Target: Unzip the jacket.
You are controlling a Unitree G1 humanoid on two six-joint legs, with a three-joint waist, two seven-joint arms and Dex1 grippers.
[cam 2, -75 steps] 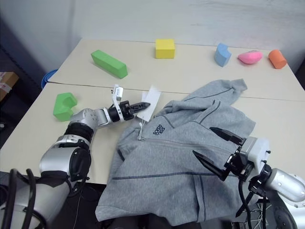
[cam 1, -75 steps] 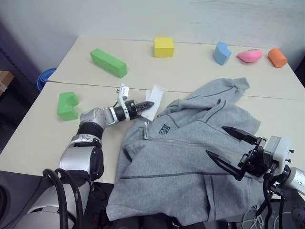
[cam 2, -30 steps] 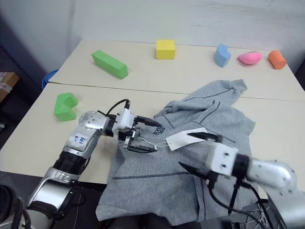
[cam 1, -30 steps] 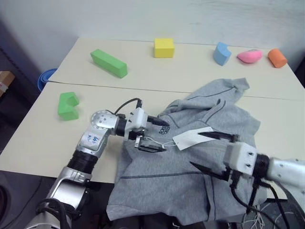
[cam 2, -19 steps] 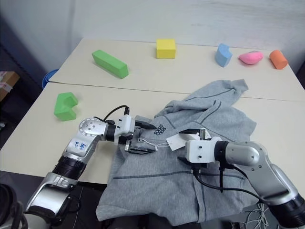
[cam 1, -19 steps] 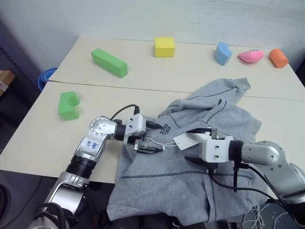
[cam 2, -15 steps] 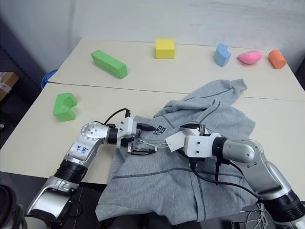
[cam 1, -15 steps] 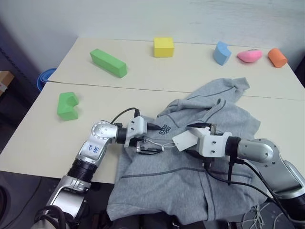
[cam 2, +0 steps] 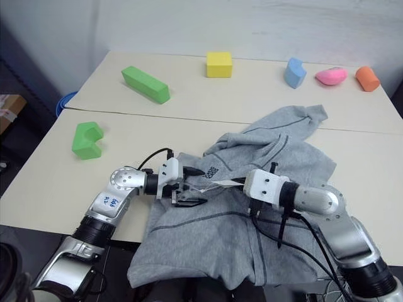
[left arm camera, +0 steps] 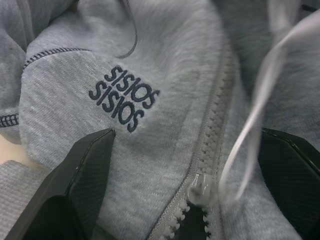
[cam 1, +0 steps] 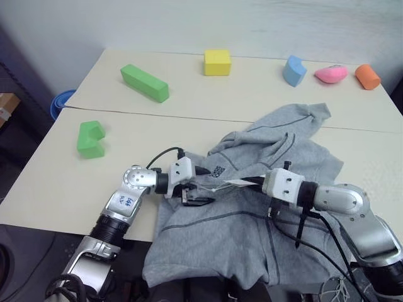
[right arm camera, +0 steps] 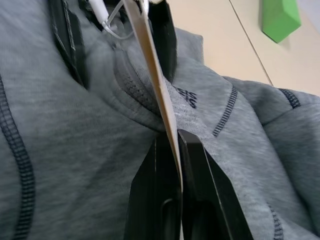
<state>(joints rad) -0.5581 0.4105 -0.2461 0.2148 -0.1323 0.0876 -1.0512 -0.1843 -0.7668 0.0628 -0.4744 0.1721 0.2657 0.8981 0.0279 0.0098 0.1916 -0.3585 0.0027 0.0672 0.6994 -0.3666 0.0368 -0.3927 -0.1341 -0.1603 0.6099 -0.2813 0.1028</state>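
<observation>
The light grey jacket lies crumpled on the near table, its front zip closed. My left gripper is open, and its fingers straddle the top of the zip beside the dark chest logo. The zipper pull sits low between those fingers. My right gripper is shut on the white hang tag, which it holds edge-on just right of the left gripper. The tag's string runs down to the pull.
On the far table stand a long green block, a yellow block, a blue block, a pink piece and an orange piece. A notched green block sits on the near table, left of the jacket.
My right gripper has moved in to the left and shut on the hang tag, which now stands edge-on. The left gripper has sunk a little onto the jacket and opened.
</observation>
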